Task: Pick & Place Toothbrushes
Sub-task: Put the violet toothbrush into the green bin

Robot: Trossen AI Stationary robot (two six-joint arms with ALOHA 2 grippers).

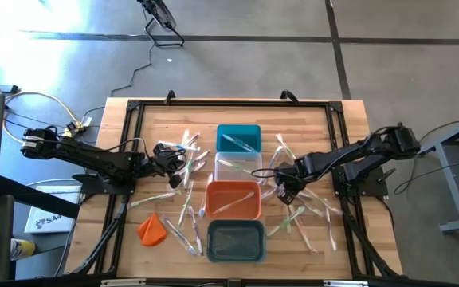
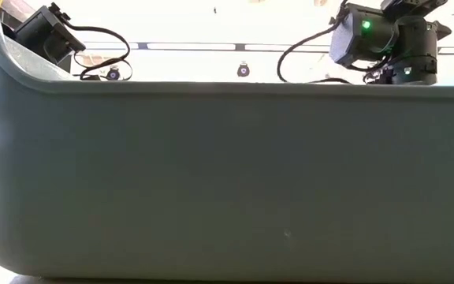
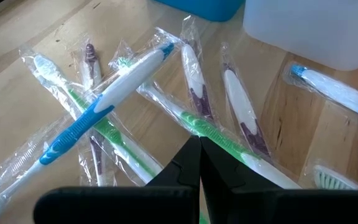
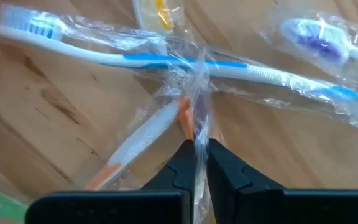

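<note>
Wrapped toothbrushes lie scattered on the wooden table on both sides of a middle row of bins. My right gripper (image 1: 282, 183) stands right of the orange bin, shut on the clear wrapper of an orange-and-white toothbrush (image 4: 143, 138). A blue-and-white toothbrush (image 4: 166, 59) lies across just beyond that one. My left gripper (image 1: 174, 159) hangs shut, holding nothing, over the left heap, above a green-and-white toothbrush (image 3: 213, 134) and a blue-and-white one (image 3: 114, 93). My right gripper pinches the crumpled clear wrapper (image 4: 197, 134) between its two fingers, at the orange end of the orange-and-white toothbrush. The fingers come from above, pointing down. Whether they also have the handle itself, I cannot tell. The toothbrush lies flat on the table.
The bins run from far to near: teal (image 1: 238, 137), clear, orange (image 1: 233, 199), grey (image 1: 236, 241). An orange cloth lump (image 1: 151, 229) lies near left. In the low view the grey bin's wall (image 2: 227, 181) fills nearly everything. A black frame rims the table.
</note>
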